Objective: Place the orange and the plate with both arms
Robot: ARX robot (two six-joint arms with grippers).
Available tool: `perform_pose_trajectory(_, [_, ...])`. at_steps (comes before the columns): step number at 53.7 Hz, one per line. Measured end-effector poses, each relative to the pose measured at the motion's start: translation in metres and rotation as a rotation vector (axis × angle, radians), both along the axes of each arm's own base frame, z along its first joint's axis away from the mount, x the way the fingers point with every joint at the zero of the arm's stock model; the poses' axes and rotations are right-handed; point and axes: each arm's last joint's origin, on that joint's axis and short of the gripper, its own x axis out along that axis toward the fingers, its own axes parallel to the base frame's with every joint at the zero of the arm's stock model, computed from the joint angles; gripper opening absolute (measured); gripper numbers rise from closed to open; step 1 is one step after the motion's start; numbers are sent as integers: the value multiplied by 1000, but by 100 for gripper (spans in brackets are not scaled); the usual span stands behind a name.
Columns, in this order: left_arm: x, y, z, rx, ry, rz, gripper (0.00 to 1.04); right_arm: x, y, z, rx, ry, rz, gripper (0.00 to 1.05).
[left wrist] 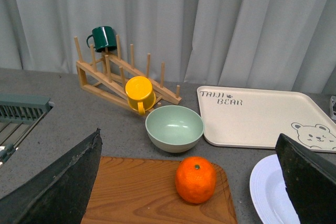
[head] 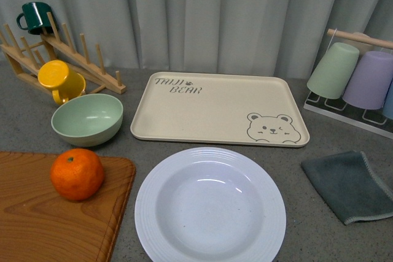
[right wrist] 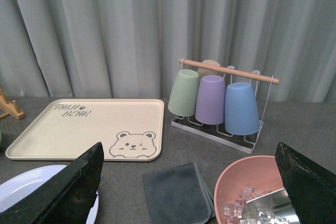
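The orange (head: 77, 173) sits on a wooden cutting board (head: 37, 225) at the front left; it also shows in the left wrist view (left wrist: 195, 179). The white ribbed plate (head: 210, 207) lies on the table in front of the beige bear tray (head: 215, 108); its edge shows in the left wrist view (left wrist: 268, 192) and the right wrist view (right wrist: 31, 195). Neither arm shows in the front view. My left gripper (left wrist: 191, 182) is open, its fingers either side of the orange and well back from it. My right gripper (right wrist: 191, 187) is open and empty above a grey cloth (right wrist: 176, 195).
A pale green bowl (head: 87, 119), a yellow mug (head: 60, 80) and a green mug (head: 34, 16) on a wooden rack (head: 73, 59) stand at the back left. A cup rack (head: 359, 81) is at the right. A pink bowl with ice (right wrist: 252, 195) is near my right gripper.
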Motion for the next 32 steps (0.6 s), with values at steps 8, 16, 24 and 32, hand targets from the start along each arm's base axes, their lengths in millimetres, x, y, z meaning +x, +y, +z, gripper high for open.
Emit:
perform_pose_trajectory(8, [0, 0, 0, 0, 0, 0, 98, 0, 0, 0, 0, 0, 0, 96])
perform_pose_trajectory(16, [0, 0, 0, 0, 0, 0, 98, 0, 0, 0, 0, 0, 0, 96])
perform_pose_trajectory(24, [0, 0, 0, 0, 0, 0, 98, 0, 0, 0, 0, 0, 0, 96])
perform_pose_trajectory(32, [0, 0, 0, 0, 0, 0, 98, 0, 0, 0, 0, 0, 0, 96])
